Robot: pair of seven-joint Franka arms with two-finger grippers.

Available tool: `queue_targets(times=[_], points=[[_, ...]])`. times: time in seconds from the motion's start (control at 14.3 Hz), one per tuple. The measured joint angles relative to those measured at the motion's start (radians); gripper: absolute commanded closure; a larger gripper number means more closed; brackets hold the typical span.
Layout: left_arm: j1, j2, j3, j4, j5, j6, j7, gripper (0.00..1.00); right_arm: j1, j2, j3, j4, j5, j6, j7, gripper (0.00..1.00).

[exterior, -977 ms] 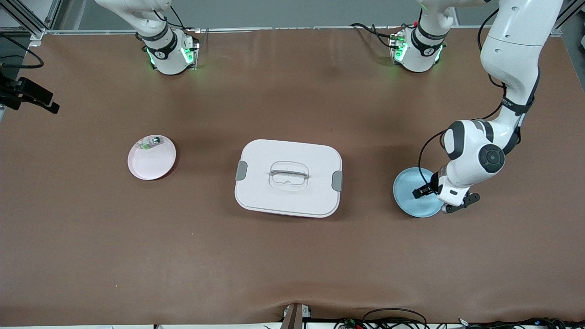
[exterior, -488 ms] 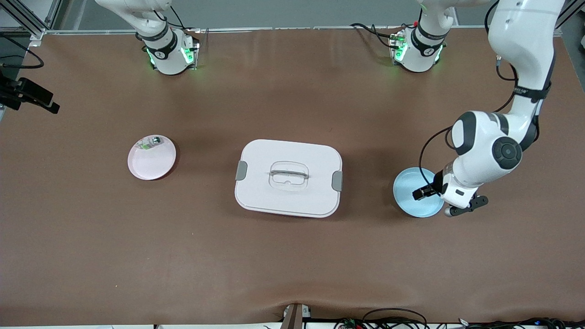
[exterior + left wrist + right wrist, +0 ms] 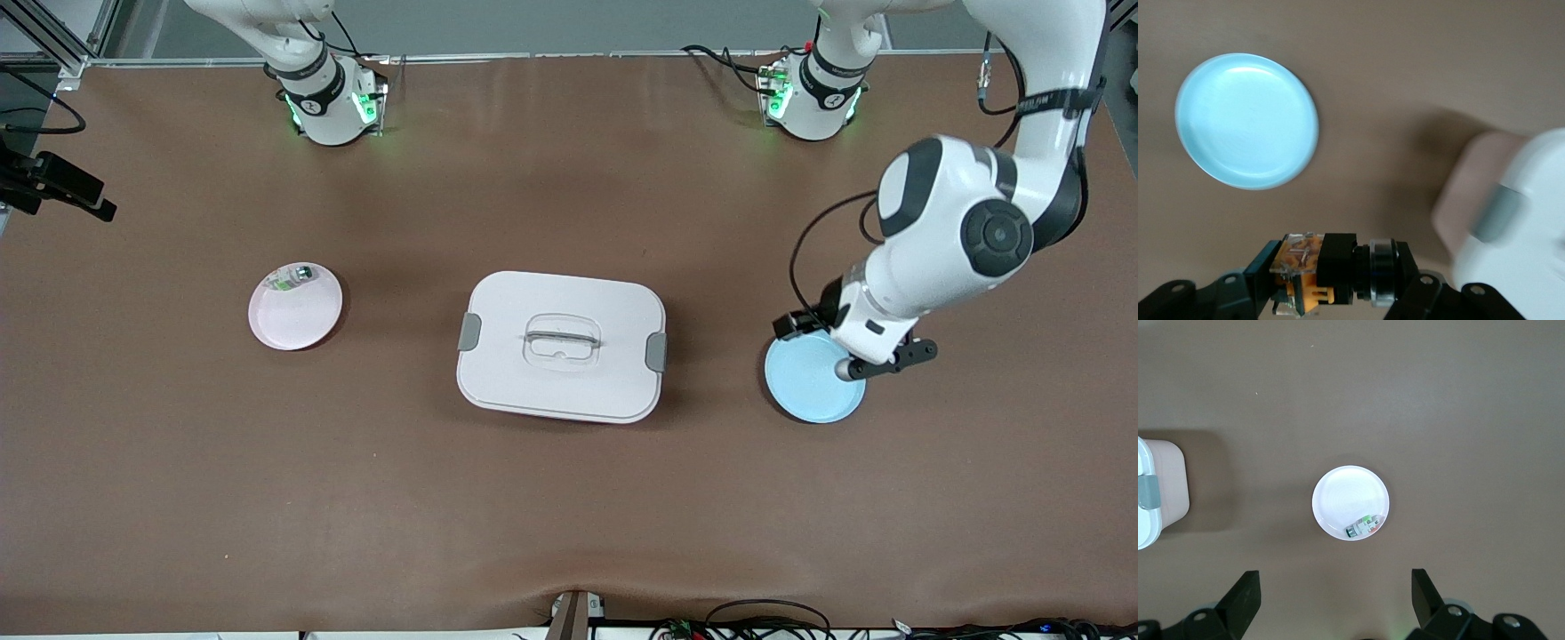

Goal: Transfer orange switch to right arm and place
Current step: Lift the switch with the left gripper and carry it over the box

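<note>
Left wrist view: left tool (image 3: 1331, 280) grips the orange switch (image 3: 1328, 270); right tool (image 3: 1331, 600) waits wide open.

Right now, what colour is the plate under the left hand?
Light blue plate, bare; it shows best in the left wrist view, below the left hand.

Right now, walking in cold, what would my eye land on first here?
Probably the big white lidded box in the middle of the table, flanked by a blue plate toward the left arm's end and a pink plate with a small green-capped piece toward the right arm's end. Next, the left pincer over the blue plate, clamping the orange switch. The right pincer waits open, high above the pink plate.
</note>
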Motion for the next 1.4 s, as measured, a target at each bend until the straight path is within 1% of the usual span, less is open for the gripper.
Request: queue_targets(times=[0.14,0.21,0.49,0.63,0.91,1.12,1.26,1.33,1.4], points=[[-0.009,-0.005,-0.031,0.081,-0.059,-0.042,-0.043,1.00,0.009,0.000,0.002,0.000,0.000,0.000,0.000,0.00],[-0.013,-0.004,-0.043,0.103,-0.081,-0.047,-0.077,1.00,0.014,0.001,0.002,0.000,0.000,0.000,0.000,0.00],[-0.023,0.008,-0.089,0.136,-0.200,-0.053,-0.233,1.00,0.059,0.008,0.004,0.000,-0.018,-0.006,0.000,0.00],[-0.034,0.041,-0.095,0.175,-0.272,-0.053,-0.292,1.00,0.092,0.010,0.005,0.000,-0.019,-0.010,0.000,0.00],[-0.089,0.140,-0.097,0.313,-0.306,-0.032,-0.432,1.00,0.194,0.010,0.010,0.000,-0.020,-0.034,0.008,0.00],[-0.115,0.168,-0.098,0.344,-0.382,0.040,-0.483,1.00,0.263,0.010,0.013,0.000,-0.019,-0.032,0.041,0.00],[-0.127,0.176,-0.099,0.346,-0.412,0.060,-0.501,1.00,0.323,0.011,0.015,-0.002,-0.010,-0.013,0.126,0.00],[-0.133,0.182,-0.099,0.346,-0.422,0.071,-0.506,1.00,0.354,0.012,0.016,-0.008,0.010,0.009,0.184,0.00],[-0.141,0.189,-0.099,0.346,-0.440,0.085,-0.508,1.00,0.380,0.013,0.017,-0.021,0.056,0.041,0.238,0.00]])
